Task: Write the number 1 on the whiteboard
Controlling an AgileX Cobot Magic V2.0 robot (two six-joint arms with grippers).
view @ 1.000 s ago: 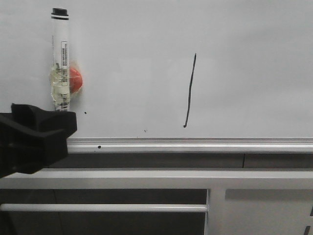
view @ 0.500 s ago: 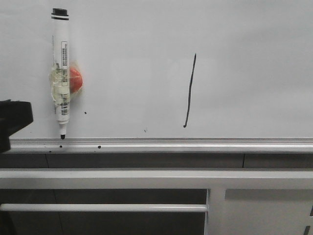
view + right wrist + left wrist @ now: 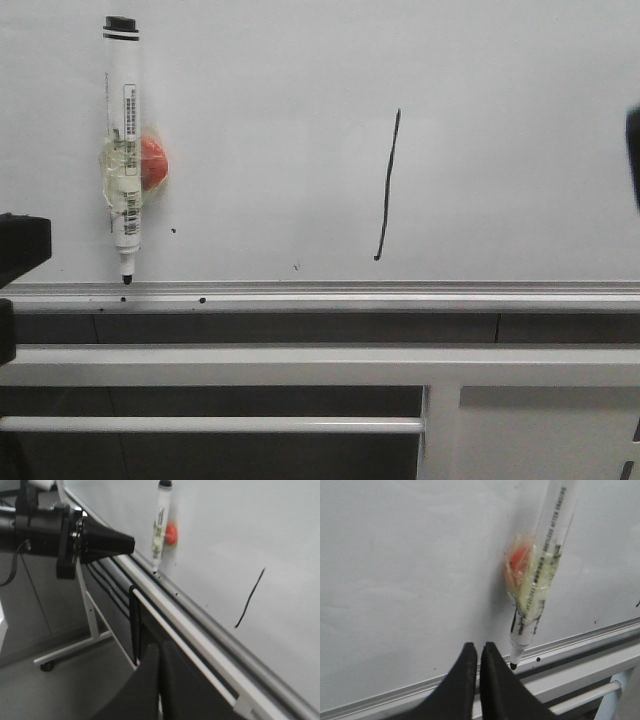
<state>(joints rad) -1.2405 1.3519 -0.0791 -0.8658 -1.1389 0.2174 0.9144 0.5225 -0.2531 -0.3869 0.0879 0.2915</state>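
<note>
**Observer:** Start with the biggest thing you see.

**Me:** The whiteboard (image 3: 300, 60) fills most of the front view, with its aluminium edge rail (image 3: 400, 295) along the bottom and a grey metal frame (image 3: 300, 362) below that. Right of the board's middle stands the number 1 (image 3: 388, 188), a thin black stroke leaning slightly, so I judge the writing done.

**Observer:** And the marker?

**Me:** The marker pen (image 3: 124, 150) hangs upright at the board's left, tip down just above the rail. A red magnet (image 3: 152, 163) is taped to its barrel, which I take to be why it clings there with nothing gripping it.

**Observer:** Your grippers?

**Me:** My left gripper (image 3: 476, 655) has its fingers pressed together around nothing, near the pen's tip but apart from it. My right gripper (image 3: 159, 655) also has its fingers together and empty, well away from the stroke. Smallest of all, a few black specks (image 3: 173, 231) dot the board near the rail.
</note>
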